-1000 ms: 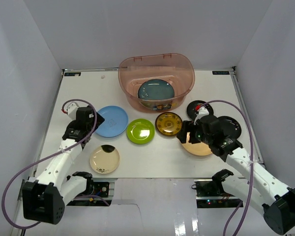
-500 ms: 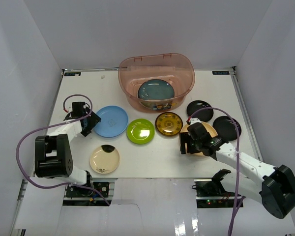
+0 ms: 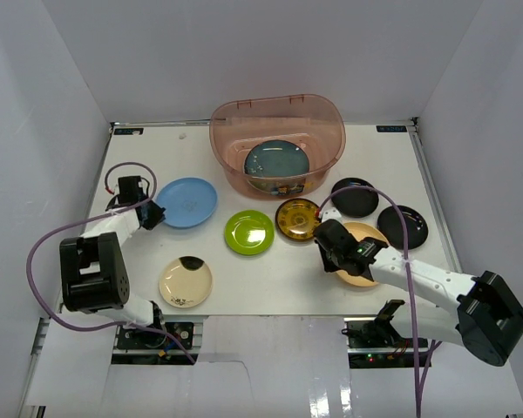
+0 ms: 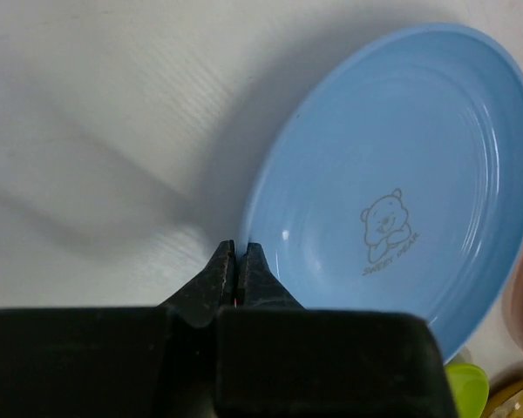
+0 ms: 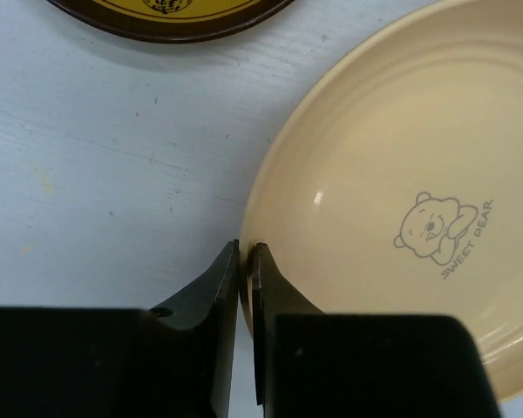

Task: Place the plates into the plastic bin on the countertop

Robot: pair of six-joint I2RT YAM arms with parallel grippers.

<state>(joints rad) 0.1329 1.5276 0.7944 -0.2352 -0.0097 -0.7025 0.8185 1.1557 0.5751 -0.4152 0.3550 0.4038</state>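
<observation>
1. Plates lie spread over the white counter (image 3: 270, 283) in front of the plastic bin (image 3: 329, 144), which stands at the far middle. A dark teal plate (image 3: 277, 159) lies flat inside the bin.
2. The light blue plate (image 4: 401, 165) sits left of centre, near the bin's front left corner. The left tool (image 4: 235, 251) has its two fingers pressed almost together on the plate's left rim, pinching it.
3. A soft shadow under that pinched edge suggests the light blue plate is tipped up there, though I cannot be sure it is off the counter.
4. The peach plate (image 5: 392, 174) lies right of centre, with a small bear print (image 5: 429, 228) in its well. The right tool (image 5: 246, 251) is closed to a thin slit over the plate's left rim and grips it.
5. The lime green plate (image 3: 249, 232) and the amber-gold plate (image 3: 298, 219) lie side by side between the two gripped plates, with the amber-gold one just beside the peach plate.
6. Two black plates (image 3: 355, 198) rest to the right, one beyond the peach plate and one beside it.
7. The cream plate (image 3: 186, 281) lies alone near the front left.
</observation>
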